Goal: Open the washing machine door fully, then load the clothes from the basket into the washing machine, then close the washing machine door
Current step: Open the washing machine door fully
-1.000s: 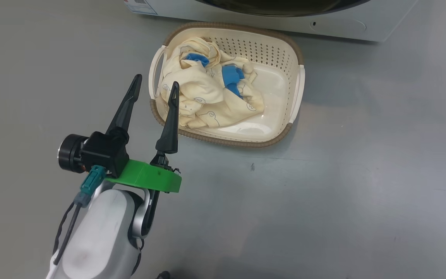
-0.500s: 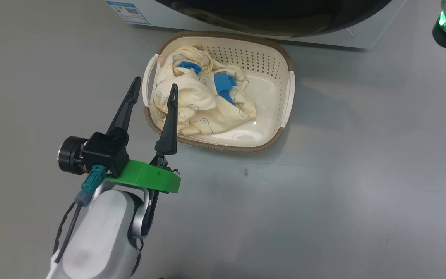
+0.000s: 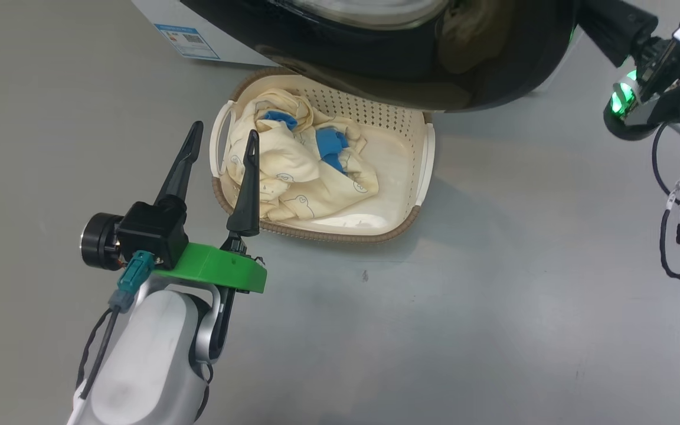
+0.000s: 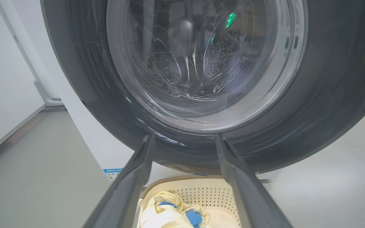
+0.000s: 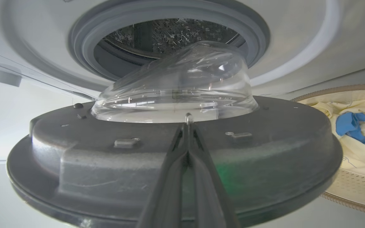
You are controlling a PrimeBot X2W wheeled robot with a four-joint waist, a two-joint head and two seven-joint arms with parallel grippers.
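Your left end effector (image 3: 225,128) hung wide open with nothing between its fingers, above the floor (image 3: 493,295) at the basket's (image 3: 328,235) left end. In the head view its inner finger crossed the basket's left edge, beside the white handle. The basket sat on the floor just in front of the washer (image 5: 296,38), its far rim tucked under the door (image 3: 493,71) in that view. The clothes (image 3: 293,171) lay bunched in the basket's left half, cream fabric with blue patches showing on top; the right half of the basket floor was bare.

The door stood swung out from the opening. In the right wrist view its glass (image 5: 176,85) bulge was clear of the grey gasket (image 5: 84,47), and the steel drum (image 5: 169,34) showed beyond it. Your right end effector (image 5: 188,118) was fully closed, fingers pressed together and gripping nothing. Its tip lay against the door's inner face, at the base of the glass; whether it actually touched there, you could not tell. In the head view the right arm reached in from the upper right, at the door's right edge, a green light glowing on it. A blue label (image 3: 186,41) sat low on the washer's front, left of the door.
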